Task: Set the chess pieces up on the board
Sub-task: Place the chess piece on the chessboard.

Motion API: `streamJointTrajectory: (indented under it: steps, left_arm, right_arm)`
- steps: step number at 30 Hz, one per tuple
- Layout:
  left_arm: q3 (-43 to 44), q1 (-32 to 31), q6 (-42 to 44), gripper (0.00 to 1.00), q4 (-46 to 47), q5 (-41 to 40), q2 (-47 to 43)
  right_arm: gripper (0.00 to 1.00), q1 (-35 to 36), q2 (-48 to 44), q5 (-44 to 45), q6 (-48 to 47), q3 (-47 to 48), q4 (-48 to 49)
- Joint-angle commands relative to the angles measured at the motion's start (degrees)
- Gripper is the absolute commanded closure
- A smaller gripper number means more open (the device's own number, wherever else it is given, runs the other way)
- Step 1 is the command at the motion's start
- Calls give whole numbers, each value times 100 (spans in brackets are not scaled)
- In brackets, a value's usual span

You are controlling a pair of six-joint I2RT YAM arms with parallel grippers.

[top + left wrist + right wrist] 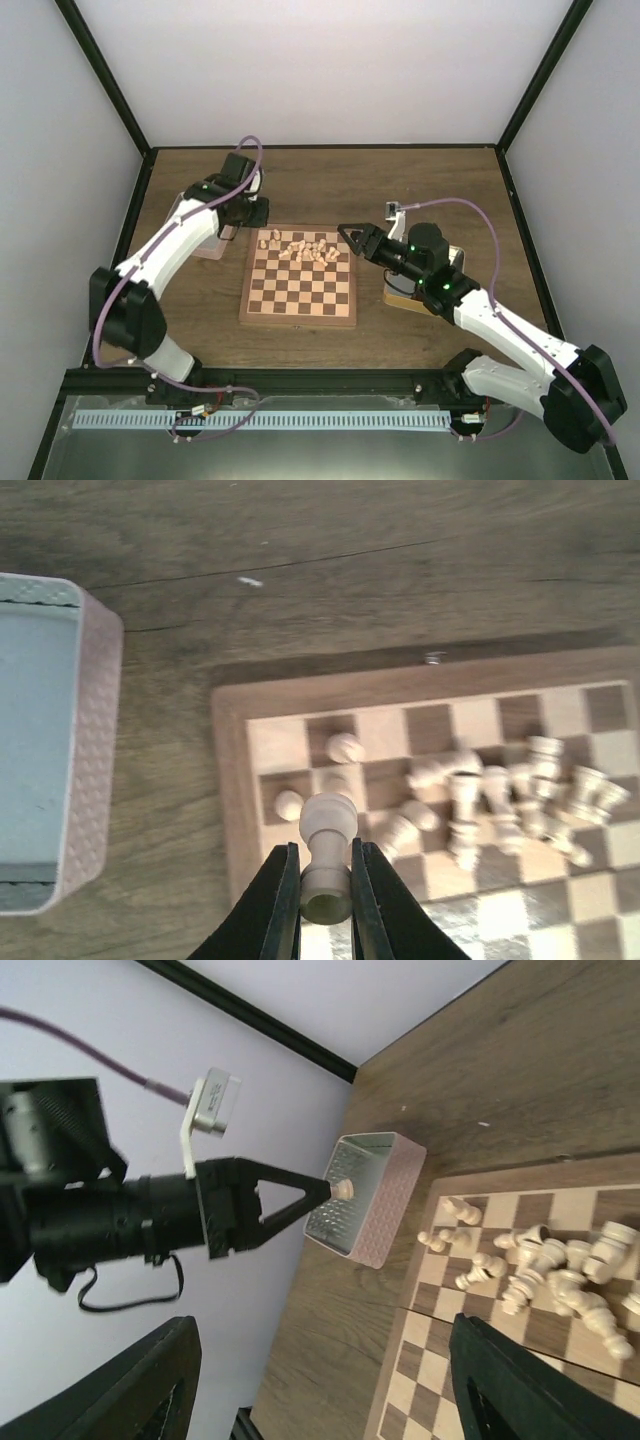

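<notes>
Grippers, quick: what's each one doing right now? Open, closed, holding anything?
Left gripper: closed, holding one pale chess piece.
Right gripper: open, holding nothing.

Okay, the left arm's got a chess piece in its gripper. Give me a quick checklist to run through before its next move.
1. Grip on the piece: ok. The left gripper is shut on it, a finger on each side.
2. Piece turned base-down for standing: cannot tell. Its head points out past the fingertips.
3. Square below it free: cannot tell. Loose pieces sit close by near that corner of the board.
4. Other pieces upright: not ok. Most lie toppled in a heap on the far rows.
5. Right gripper out of the way: ok. It is open at the board's right edge, apart from the left gripper.
</notes>
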Motion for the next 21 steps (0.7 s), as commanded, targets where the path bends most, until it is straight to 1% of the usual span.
streamJointTrajectory:
  steps: [1, 5, 8, 11, 17, 21]
  left_arm:
    - [669, 253, 531, 96, -659, -252, 780]
    - [1048, 275, 482, 96, -902, -134, 1620]
    - [1203, 282, 479, 96, -890, 46, 1942]
    - [1413, 281, 488, 96, -989, 50, 2271]
    - [1764, 280, 571, 96, -1156, -34, 2692]
    - [1811, 287, 621, 95, -1202, -11, 2771]
  right_arm:
    - [30, -35, -360, 424, -93, -171, -167]
    - [30, -29, -575, 699, -191, -204, -409]
    - [30, -35, -666, 798, -257, -200, -511]
    - [30, -30, -692, 812, -266, -246, -488]
    - [29, -31, -693, 852, -257, -293, -494]
    - [29, -27, -676, 858, -311, -252, -502]
